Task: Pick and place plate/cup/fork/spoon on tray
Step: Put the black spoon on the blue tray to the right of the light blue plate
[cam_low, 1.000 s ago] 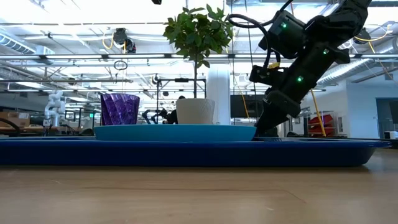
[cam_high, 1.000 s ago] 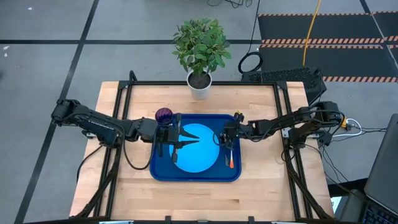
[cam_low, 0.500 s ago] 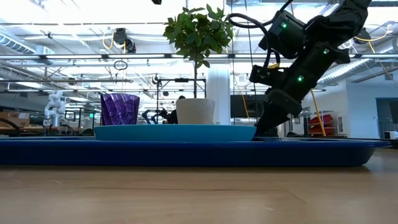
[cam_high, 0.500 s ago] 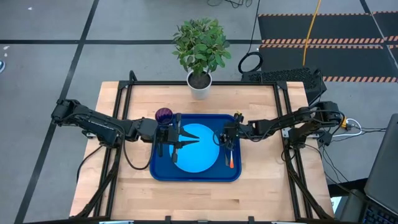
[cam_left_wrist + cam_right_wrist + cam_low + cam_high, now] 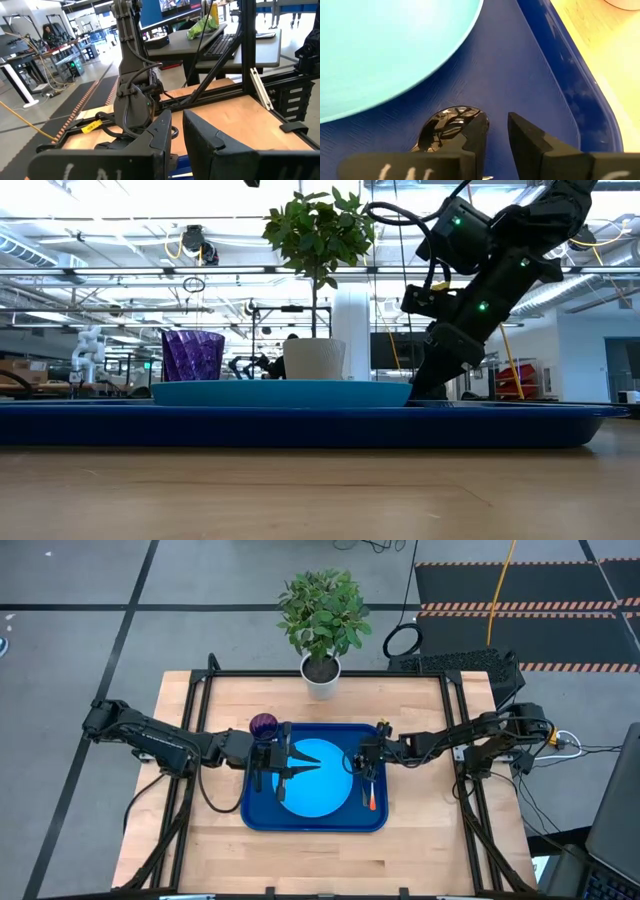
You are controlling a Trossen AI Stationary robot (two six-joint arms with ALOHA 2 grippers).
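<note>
The spoon [image 5: 451, 126] lies low in the tray [image 5: 555, 65], its shiny bowl just beside the right hand [image 5: 495, 135], whose fingers stand slightly apart with nothing visibly clamped between them. From these views the step in hand looks like setting the spoon down on the tray's floor beside the plate [image 5: 385, 45]. To do that well, the fingers should spread only once the spoon rests flat, and the hand should lift straight up so the handle is not dragged against the fork [image 5: 369, 797], which lies just beside it along the tray's right edge.

In the high view the right hand [image 5: 364, 765] reaches in low from the desk's [image 5: 430, 820] right side, tilted down over the tray's right strip. Across the plate, the left hand [image 5: 283, 766] waits over the tray's left part, its fingers narrowly apart and empty, pointing across the plate.

Farther back, the cup [image 5: 263, 724] stands upright at the tray's far left corner; whether it is inside the rim I cannot tell. A potted plant [image 5: 322, 625] stands at the desk's far edge.
</note>
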